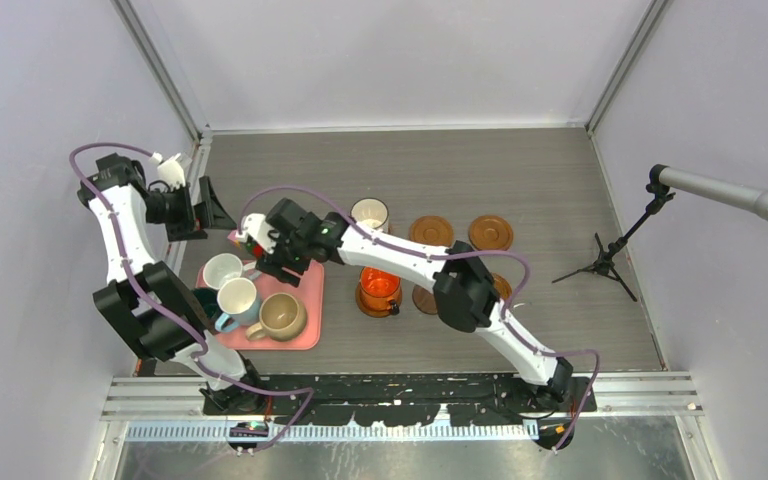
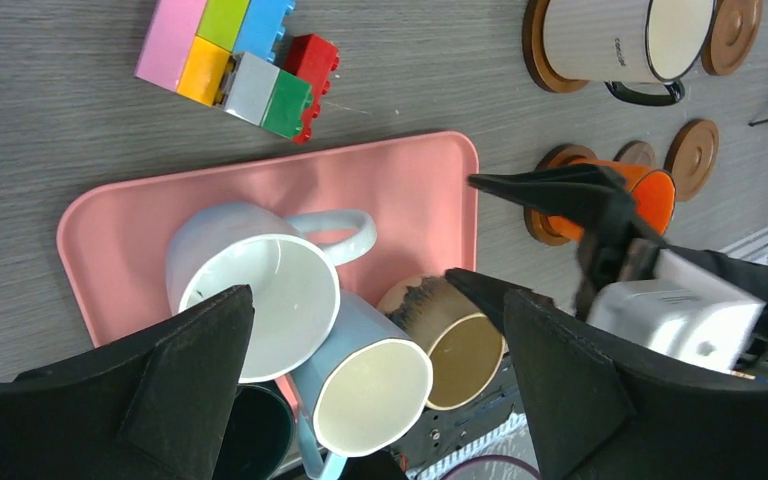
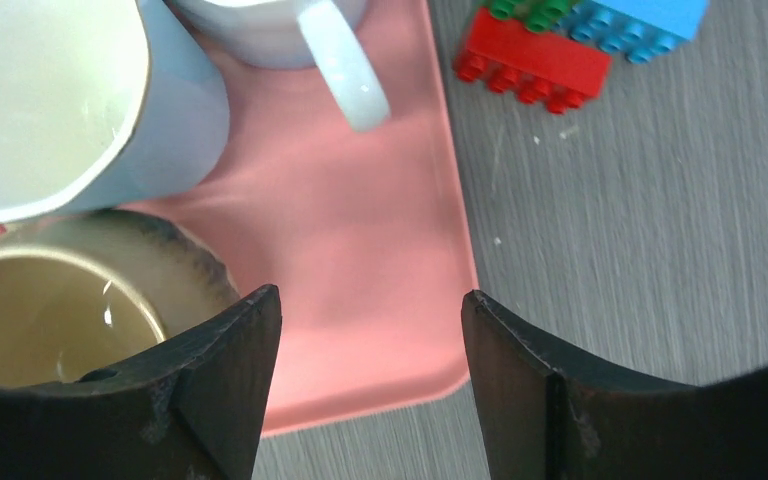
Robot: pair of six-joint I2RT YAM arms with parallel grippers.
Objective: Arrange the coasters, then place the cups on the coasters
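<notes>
A grey wood-grain tabletop (image 1: 560,170) is boxed by pale walls (image 1: 390,60), with the pink tray (image 1: 310,300) at 8 o'clock. The left gripper (image 2: 378,295) gapes empty. The right gripper (image 3: 370,295) is parted and empty above the tray.

White cup (image 1: 369,213), orange cup (image 1: 379,287) upright on coasters (image 2: 532,40), four cups (image 1: 238,298) on pink tray (image 2: 380,180)

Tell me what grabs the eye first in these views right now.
The pink tray at the table's left stands out, crowded with a white mug, a light blue mug, a tan mug and a dark green mug. At centre, the orange cup and, behind it, a white cup each stand on one of the coasters, others bare to their right. The right gripper hangs open over the tray's bare end.
</notes>
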